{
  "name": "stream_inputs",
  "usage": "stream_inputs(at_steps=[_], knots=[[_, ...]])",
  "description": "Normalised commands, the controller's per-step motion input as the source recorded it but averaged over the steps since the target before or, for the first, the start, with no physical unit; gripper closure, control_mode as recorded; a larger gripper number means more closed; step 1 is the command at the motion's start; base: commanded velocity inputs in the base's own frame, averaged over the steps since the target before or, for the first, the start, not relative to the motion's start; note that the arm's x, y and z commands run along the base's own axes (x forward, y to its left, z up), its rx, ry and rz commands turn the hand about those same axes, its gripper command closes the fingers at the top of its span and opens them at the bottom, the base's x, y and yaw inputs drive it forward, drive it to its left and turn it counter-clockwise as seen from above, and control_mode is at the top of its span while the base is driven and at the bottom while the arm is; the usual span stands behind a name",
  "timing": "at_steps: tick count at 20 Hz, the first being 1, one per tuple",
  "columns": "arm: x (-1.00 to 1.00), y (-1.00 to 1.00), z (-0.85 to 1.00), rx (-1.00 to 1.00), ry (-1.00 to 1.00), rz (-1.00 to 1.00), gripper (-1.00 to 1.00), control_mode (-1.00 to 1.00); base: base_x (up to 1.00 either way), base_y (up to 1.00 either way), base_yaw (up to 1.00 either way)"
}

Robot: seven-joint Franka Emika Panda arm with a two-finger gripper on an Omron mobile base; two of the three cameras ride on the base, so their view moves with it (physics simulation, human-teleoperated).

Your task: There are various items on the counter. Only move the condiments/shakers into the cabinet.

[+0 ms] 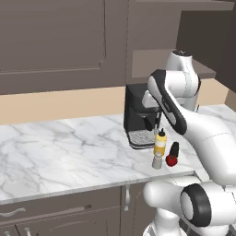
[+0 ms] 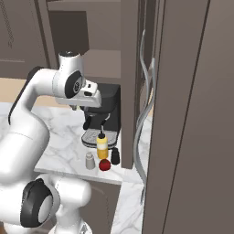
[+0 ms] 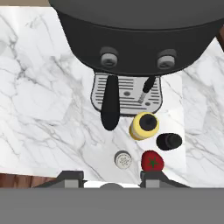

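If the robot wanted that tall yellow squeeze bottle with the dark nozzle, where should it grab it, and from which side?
Probably around the round body of the tall yellow squeeze bottle, below its narrow dark nozzle, coming down from above. It stands upright. The black coffee machine is close behind it, and the small dark bottle, red round fruit and grey cylindrical shaker crowd its front, so the top is freest.

A black coffee machine (image 1: 140,115) stands against the beige backsplash (image 1: 60,103), its grey drip tray (image 3: 127,92) facing forward.
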Motion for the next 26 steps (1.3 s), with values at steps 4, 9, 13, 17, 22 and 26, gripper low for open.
stream_inputs(at_steps=[4, 9, 13, 17, 22, 26], knots=[[-0.24, -0.01, -0.18, 0.0, 0.0, -0.01, -1.0, -1.0, 0.0, 0.0, 0.0], [-0.46, -0.03, -0.47, 0.0, 0.0, -0.06, -1.0, -1.0, 0.0, 0.0, 0.0], [-0.39, -0.05, -0.55, 0.0, 0.0, -0.12, -1.0, -1.0, 0.0, 0.0, 0.0], [-0.28, -0.01, -0.61, 0.0, 0.0, -0.17, -1.0, -1.0, 0.0, 0.0, 0.0], [-0.02, 0.0, -0.56, 0.0, 0.0, -0.22, -1.0, -1.0, 0.0, 0.0, 0.0], [0.05, 0.0, -0.37, 0.01, 0.0, -0.22, -1.0, -1.0, 0.0, 0.0, 0.0]])
